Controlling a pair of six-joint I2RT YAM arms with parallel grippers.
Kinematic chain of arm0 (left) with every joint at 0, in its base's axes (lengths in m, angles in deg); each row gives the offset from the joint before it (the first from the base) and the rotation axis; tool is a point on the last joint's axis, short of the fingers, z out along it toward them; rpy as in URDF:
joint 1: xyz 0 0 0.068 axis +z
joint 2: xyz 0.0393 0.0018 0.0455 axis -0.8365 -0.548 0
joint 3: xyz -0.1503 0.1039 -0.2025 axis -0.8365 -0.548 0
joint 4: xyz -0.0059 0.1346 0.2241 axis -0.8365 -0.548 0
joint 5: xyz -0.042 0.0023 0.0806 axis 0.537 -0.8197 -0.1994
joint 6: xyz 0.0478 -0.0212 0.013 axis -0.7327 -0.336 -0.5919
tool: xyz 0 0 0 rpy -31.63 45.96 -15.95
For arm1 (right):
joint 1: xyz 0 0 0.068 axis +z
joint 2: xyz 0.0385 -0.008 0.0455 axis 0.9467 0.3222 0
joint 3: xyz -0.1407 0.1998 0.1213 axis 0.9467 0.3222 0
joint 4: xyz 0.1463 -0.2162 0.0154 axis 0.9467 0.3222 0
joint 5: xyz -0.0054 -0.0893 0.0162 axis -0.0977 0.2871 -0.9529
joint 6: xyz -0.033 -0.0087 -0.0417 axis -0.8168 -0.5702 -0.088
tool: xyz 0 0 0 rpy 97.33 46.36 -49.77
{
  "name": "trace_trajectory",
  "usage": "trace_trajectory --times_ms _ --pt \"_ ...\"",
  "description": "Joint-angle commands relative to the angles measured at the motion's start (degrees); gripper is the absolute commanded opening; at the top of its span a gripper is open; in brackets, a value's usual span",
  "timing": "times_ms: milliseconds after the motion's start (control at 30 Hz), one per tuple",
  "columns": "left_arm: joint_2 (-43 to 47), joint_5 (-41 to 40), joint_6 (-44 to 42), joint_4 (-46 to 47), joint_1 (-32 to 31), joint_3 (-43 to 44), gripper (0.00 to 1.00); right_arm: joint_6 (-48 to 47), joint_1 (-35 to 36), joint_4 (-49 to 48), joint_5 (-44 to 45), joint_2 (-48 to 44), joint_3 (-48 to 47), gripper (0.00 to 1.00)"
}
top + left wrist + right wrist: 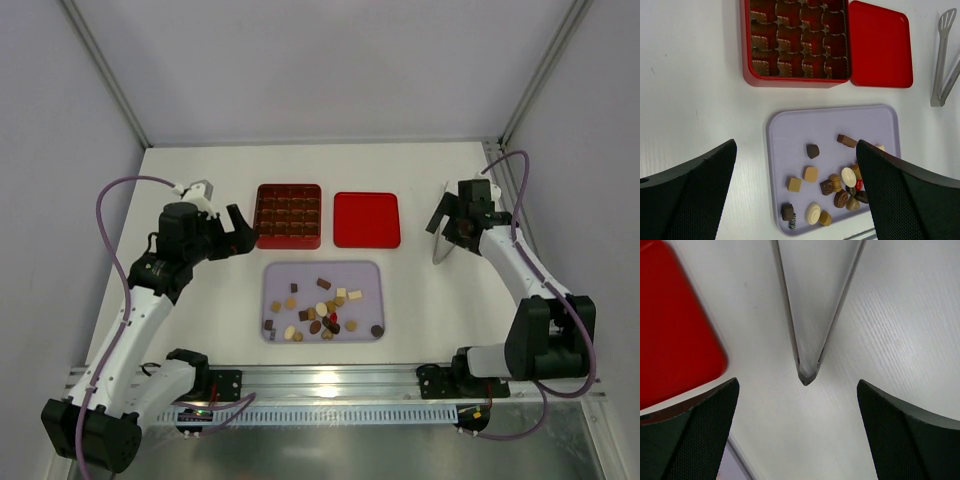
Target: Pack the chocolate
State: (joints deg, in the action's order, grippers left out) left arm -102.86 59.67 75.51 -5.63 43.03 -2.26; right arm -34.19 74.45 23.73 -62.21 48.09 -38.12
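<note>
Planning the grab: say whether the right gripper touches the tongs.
Apart. Right wrist view: bare table between the tongs and each finger of the right gripper.

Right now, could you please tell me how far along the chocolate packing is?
Done: the box is open, lid beside it. In hand: nothing; the left end effector and right end effector are open, empty, the right above the tongs. Left: all the chocolate lies on the tray; the compartments look empty.
</note>
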Motion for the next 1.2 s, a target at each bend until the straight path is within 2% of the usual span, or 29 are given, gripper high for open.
trace_trajectory --times_ms 0,233,433,800,1000,1167 --pt "0.81 1.96 -0.35 0.38 0.11 1.97 1.0 -0.84 -1.66 -1.93 -1.6 4.34 -3.5 1.0" --pt "1.33 2.05 -0.35 0.38 0.11 1.54 1.0 -0.93 -2.45 -2.73 -0.55 16.47 -9.57 1.0" --pt "1.16 1.96 -0.35 0.29 0.11 1.71 1.0 -1.28 -6.23 -3.25 0.07 21.85 -11.86 1.0" --pt "0.28 2.31 -0.35 0.2 0.11 1.54 1.0 -2.69 -6.5 -3.78 0.07 30.46 -15.99 0.99" --pt "-0.07 2.31 -0.27 0.11 0.11 1.53 1.0 -2.51 -6.5 -3.51 -0.46 32.31 -16.43 0.89" --pt "-0.42 2.31 -0.35 -0.06 0.11 1.54 1.0 -2.33 -6.5 -3.87 -1.07 31.96 -14.85 0.76"
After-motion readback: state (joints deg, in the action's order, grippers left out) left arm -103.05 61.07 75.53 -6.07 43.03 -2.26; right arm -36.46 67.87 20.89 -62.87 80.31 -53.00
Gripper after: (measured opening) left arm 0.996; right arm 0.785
